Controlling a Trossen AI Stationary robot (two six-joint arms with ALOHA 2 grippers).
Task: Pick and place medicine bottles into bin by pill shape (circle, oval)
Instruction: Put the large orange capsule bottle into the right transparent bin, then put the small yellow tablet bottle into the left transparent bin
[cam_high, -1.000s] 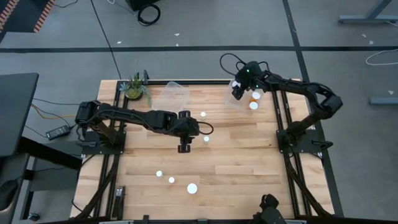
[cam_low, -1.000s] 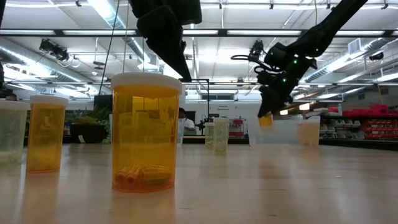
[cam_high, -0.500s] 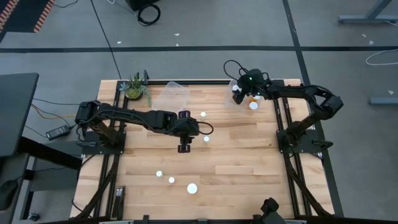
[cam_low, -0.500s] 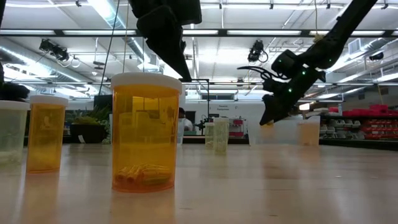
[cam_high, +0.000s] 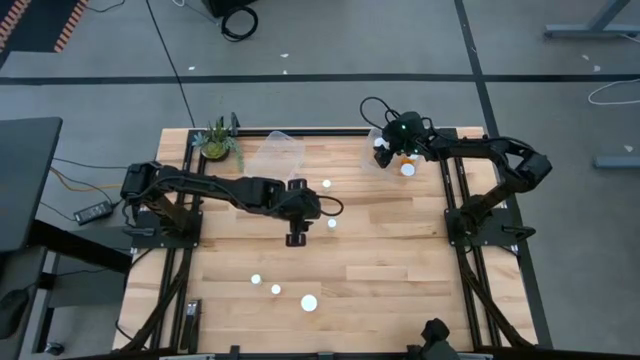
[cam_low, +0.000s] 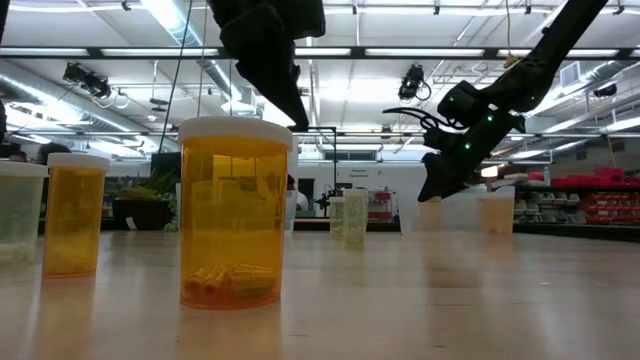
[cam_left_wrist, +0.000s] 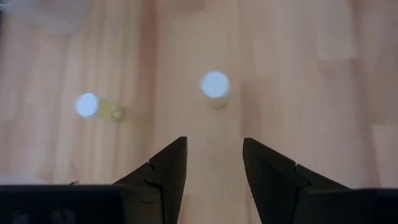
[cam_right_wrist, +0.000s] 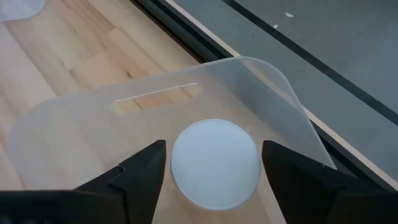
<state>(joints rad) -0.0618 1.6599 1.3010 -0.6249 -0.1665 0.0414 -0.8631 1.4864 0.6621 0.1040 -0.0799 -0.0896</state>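
Overhead, seven white-capped bottles (cam_high: 309, 301) countable; two clear bins (cam_high: 277, 150); both arms' fingers apart, empty.

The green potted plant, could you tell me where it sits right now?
In the high view the green potted plant stands at the table's far left corner, just left of a clear plastic bin, behind the left arm.

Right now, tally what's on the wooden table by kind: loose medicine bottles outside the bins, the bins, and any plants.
White-capped medicine bottles loose on the wood: 5
Clear plastic bins: 2
Green potted plant: 1
Total: 8
The bottles inside the right-hand bin are too crowded to count.
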